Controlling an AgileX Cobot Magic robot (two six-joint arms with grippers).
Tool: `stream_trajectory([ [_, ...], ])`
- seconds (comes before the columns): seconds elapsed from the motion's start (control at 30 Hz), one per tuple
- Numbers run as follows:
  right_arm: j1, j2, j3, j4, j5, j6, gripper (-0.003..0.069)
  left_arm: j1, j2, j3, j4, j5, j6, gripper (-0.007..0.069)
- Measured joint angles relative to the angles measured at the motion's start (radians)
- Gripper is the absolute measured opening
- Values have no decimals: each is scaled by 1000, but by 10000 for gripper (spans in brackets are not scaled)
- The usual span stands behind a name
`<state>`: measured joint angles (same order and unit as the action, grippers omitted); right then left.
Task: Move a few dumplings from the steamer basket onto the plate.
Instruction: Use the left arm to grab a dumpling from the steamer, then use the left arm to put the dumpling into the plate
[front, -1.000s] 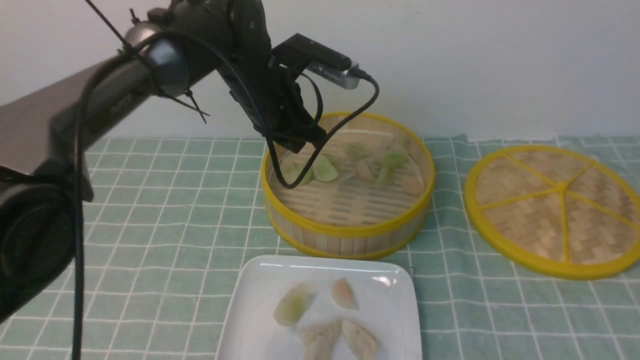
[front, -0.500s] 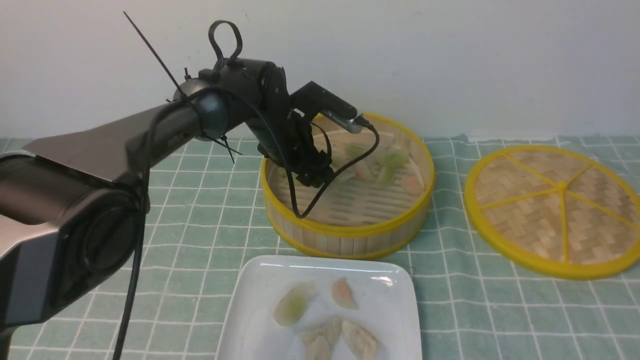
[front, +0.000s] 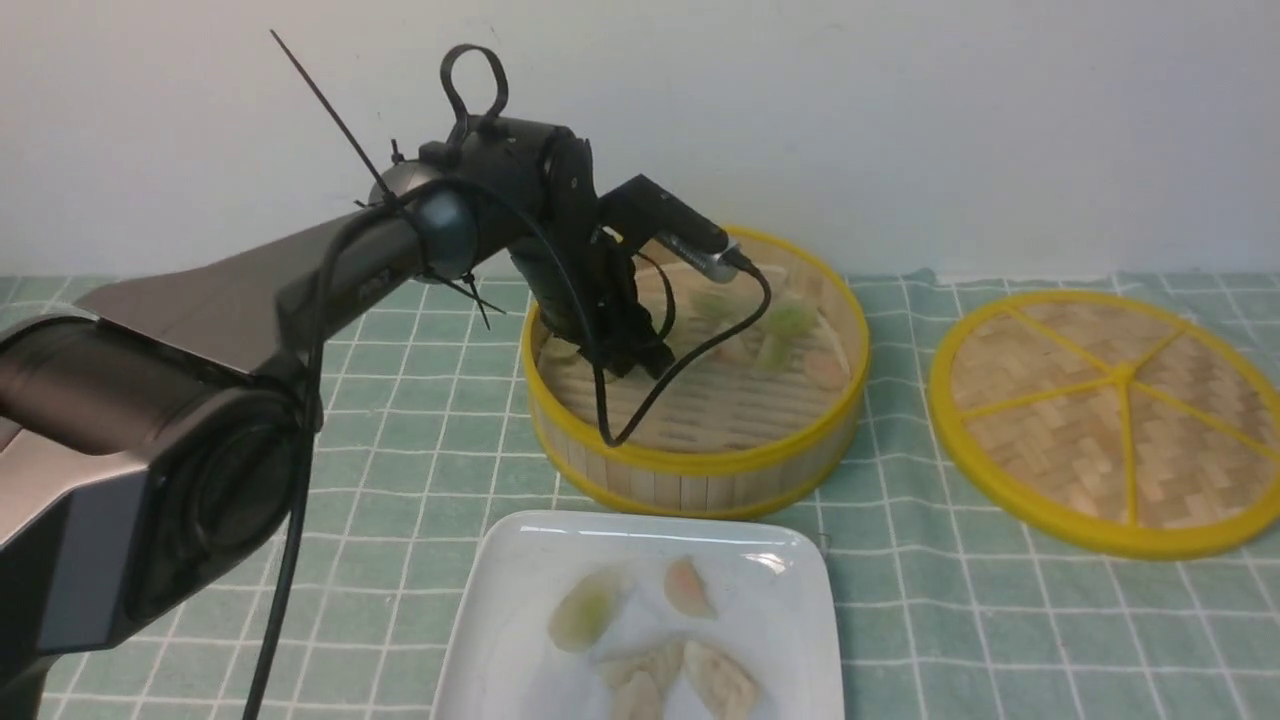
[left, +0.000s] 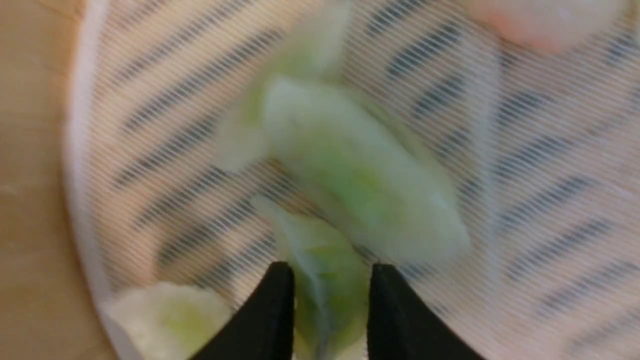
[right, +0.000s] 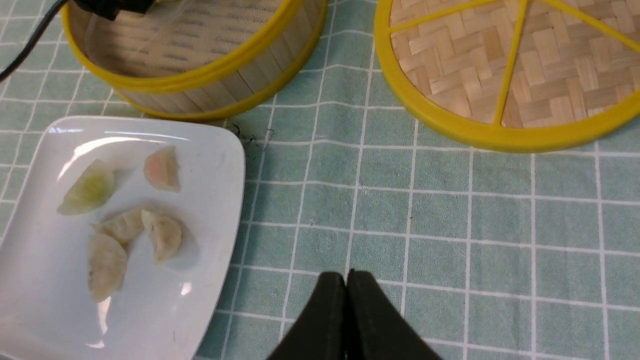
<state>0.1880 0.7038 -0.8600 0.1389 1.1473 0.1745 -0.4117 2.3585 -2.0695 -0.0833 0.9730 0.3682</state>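
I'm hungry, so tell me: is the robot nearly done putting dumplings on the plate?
Nearly. Five dumplings already lie on the plate. Right now the left end effector is down in the basket, pinching a green dumpling not yet lifted. That one needs carrying over. Some other dumplings sit in the basket, but only a few were wanted.

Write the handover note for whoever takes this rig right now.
Left claw: down in the basket, apparently shut on a green dumpling, not lifted out yet.
Right claw: shut, empty, above the cloth.
Done: five dumplings lie on the plate.
Left: lift the held one, carry it to the plate, release. Others lie in the basket if more are wanted.
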Motion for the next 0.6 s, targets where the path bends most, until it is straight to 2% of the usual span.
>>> stream_trajectory([
  [0.23,0,0,0,0,3,0,-15,-8,-33,-199,-14,238,-31,165],
  [0.6,0,-1,0,0,0,0,-15,-8,-186,-263,-73,271,-51,165],
])
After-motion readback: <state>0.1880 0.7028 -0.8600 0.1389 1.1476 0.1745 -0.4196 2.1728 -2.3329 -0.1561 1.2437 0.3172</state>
